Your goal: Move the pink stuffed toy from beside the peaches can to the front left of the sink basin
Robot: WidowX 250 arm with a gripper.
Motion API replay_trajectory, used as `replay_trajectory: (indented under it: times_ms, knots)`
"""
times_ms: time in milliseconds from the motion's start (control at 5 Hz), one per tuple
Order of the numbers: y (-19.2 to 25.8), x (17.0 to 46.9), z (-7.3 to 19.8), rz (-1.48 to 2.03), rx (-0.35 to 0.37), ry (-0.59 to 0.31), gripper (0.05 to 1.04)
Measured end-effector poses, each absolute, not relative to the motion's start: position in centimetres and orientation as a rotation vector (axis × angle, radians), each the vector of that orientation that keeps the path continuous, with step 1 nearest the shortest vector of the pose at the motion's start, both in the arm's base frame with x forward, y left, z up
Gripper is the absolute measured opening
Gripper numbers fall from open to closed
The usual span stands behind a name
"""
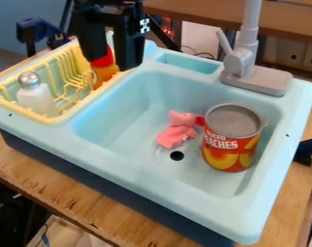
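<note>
Behind the wooden surface (dark-marked along its front edge), we see a blue-grey wall at the upper left and, opposite, a brown shelf above pale drawers with round holes.

Basin bright, lit by soft, diffuse light, apparently from above; lamp or window direction hard to tell. Shading gentle on inner walls, deeper beside and below can. Small glint on silvery cap of white bottle; dull, pale sheen on can's grey lid. Faucet pale, softly shaded along its side. Black arm very dark, little detail in it. Wooden surface moderately bright; space below it at lower left deep in shadow. Small reddish glow behind arm.
</note>
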State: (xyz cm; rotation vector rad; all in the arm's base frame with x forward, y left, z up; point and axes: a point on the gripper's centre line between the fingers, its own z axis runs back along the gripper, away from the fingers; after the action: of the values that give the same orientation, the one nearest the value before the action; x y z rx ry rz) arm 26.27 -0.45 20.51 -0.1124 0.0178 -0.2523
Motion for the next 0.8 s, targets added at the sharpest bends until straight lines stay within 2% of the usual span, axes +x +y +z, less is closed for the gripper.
replay_trajectory:
  times_ms: [200,400,600,800]
  knots:
    - [-0.4,26.3,19.8,-0.25,-0.116,0.037,1.001]
    - [-1.2,28.1,18.3,-0.255,-0.152,-0.053,1.001]
    - [-1.9,30.0,16.9,-0.254,-0.165,-0.102,1.001]
    - [-2.3,31.3,15.0,-0.25,-0.169,-0.099,1.001]
